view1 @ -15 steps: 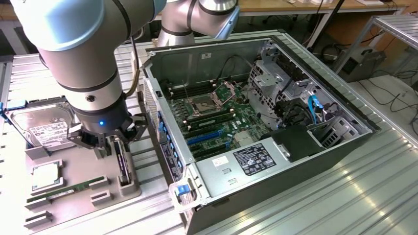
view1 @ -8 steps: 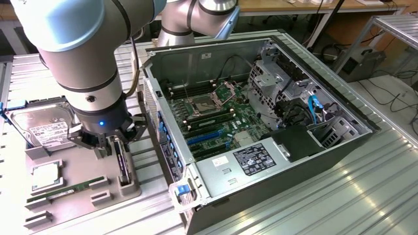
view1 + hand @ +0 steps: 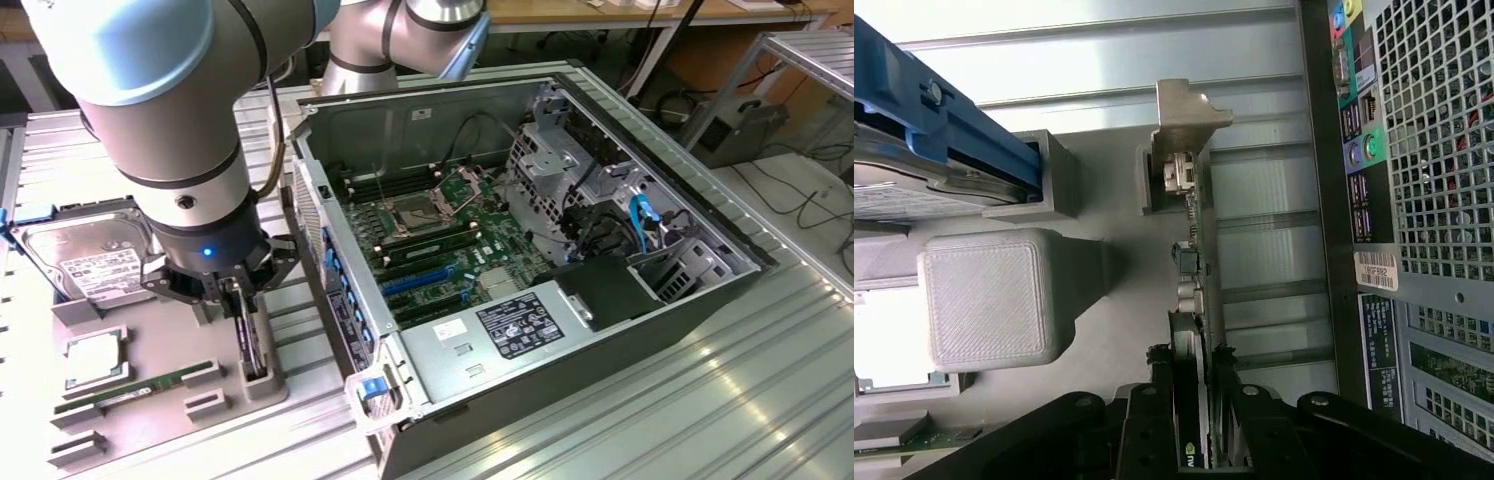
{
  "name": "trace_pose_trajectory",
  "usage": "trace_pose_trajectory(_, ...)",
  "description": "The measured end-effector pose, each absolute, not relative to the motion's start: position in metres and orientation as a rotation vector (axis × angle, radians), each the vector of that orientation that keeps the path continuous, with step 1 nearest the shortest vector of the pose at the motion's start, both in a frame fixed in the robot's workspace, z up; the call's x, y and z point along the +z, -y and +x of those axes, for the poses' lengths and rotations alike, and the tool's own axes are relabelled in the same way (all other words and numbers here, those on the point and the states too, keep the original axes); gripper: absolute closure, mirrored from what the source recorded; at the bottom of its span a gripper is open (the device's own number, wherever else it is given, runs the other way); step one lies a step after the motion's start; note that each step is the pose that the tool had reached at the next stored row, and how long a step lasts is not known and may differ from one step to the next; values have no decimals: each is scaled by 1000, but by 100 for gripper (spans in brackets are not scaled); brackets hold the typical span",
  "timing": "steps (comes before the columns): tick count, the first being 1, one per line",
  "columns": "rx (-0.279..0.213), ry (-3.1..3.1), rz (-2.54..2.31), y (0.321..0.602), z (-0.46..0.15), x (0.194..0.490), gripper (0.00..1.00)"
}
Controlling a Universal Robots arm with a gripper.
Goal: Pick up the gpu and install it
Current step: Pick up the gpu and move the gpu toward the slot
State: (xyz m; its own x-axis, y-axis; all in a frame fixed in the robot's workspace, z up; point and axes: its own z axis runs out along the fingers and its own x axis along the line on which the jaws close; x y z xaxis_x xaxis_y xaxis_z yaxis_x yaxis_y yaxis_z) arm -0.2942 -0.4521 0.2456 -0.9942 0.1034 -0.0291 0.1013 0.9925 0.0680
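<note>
Wrist view shows the end effector (image 3: 1192, 352) pinching the gpu (image 3: 1191, 270), a thin flat black expansion card, with 1 finger pressed on each face. The card stands on edge in a slot along the grey plastic tray's (image 3: 160, 340) edge nearest the open black metal computer case (image 3: 400, 130). Standing it upright probably keeps both faces reachable for a grasp from above.

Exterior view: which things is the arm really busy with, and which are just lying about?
In the job: graphics card, gripper closed on it, open computer case.
Lying about: hard drive, memory stick, square chip.
</note>
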Motion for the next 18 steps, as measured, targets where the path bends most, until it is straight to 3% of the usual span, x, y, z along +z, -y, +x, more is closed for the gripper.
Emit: trace_pose_trajectory(18, 105, -3112, 46, 452, -292, 249, 74)
